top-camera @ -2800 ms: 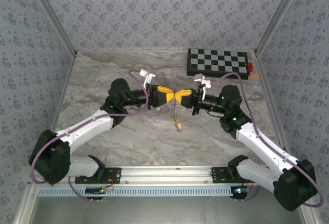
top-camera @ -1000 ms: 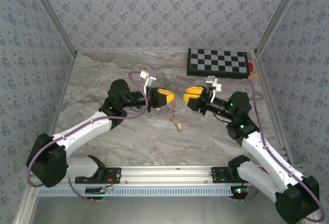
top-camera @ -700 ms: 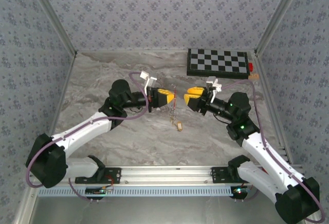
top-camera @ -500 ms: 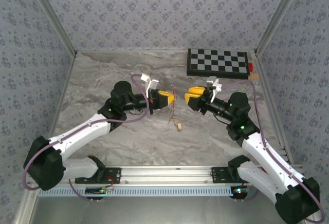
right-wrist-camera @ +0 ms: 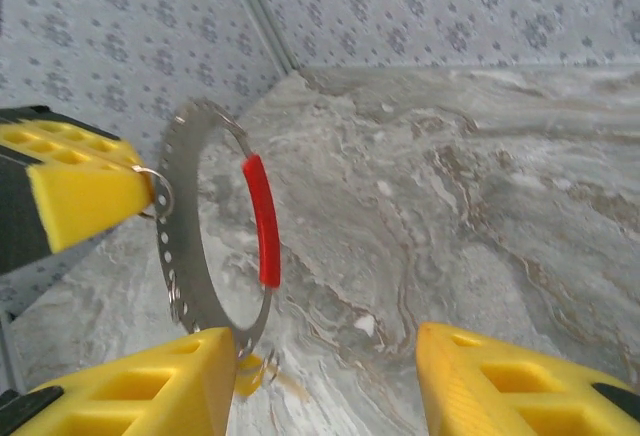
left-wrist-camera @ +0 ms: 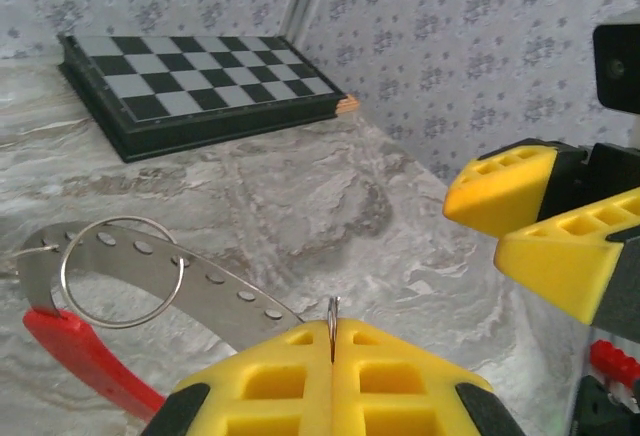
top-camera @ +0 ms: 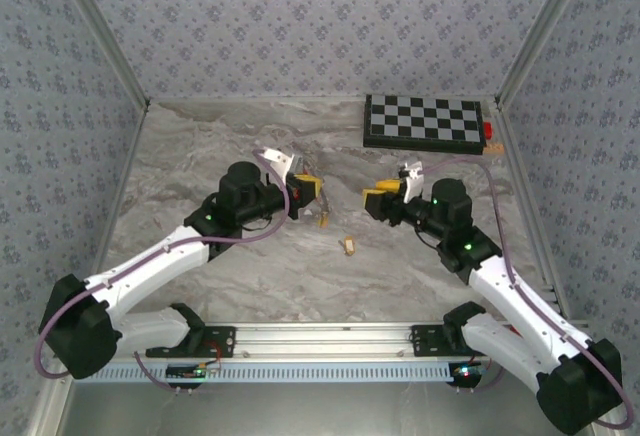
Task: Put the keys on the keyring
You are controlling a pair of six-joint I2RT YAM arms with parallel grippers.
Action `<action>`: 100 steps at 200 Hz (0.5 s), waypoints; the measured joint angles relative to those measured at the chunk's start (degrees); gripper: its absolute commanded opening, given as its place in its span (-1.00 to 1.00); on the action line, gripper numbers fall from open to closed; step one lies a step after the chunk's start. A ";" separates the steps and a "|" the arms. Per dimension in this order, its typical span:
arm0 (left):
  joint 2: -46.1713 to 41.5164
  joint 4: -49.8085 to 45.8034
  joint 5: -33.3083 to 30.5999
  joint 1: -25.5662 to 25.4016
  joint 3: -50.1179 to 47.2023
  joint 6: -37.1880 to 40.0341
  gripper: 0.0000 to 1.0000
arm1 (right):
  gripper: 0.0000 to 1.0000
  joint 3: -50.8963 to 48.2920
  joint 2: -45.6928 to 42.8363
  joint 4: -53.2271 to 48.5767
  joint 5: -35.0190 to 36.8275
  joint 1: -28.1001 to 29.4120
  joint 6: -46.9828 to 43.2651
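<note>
My left gripper (left-wrist-camera: 332, 334) is shut on a small wire loop fixed to the keyring (left-wrist-camera: 215, 291), a grey perforated metal band with a bright red section (left-wrist-camera: 85, 356). In the right wrist view the keyring (right-wrist-camera: 262, 218) hangs upright from the left fingertips (right-wrist-camera: 85, 196), and the yellow key (right-wrist-camera: 248, 372) dangles at its bottom. From the top view the left gripper (top-camera: 310, 192) holds the ring well above the table, with the yellow key (top-camera: 324, 219) below it. The orange-tan key (top-camera: 348, 246) lies loose on the table. My right gripper (top-camera: 372, 201) stands open a short way to the right, nothing between its fingers (right-wrist-camera: 520, 386).
A folded chessboard (top-camera: 424, 122) lies at the back right against the wall, with a small red piece (top-camera: 489, 131) by its right end. Patterned walls close in the grey marbled table (top-camera: 200, 146) on three sides.
The right gripper has let go of the ring, opened and drawn back to the right. The left gripper has turned and lowered, taking over the ring with the yellow key.
</note>
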 measured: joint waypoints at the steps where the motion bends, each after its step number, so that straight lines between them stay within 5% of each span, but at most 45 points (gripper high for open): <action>1: -0.04 -0.13 -0.13 0.00 0.00 0.00 -1.00 | 0.02 0.00 0.02 -0.04 0.07 0.02 -0.04; 100: -5.27 -3.48 -1.86 0.00 -0.87 4.98 -1.00 | -0.18 3.02 8.63 -11.19 7.67 5.29 -2.29</action>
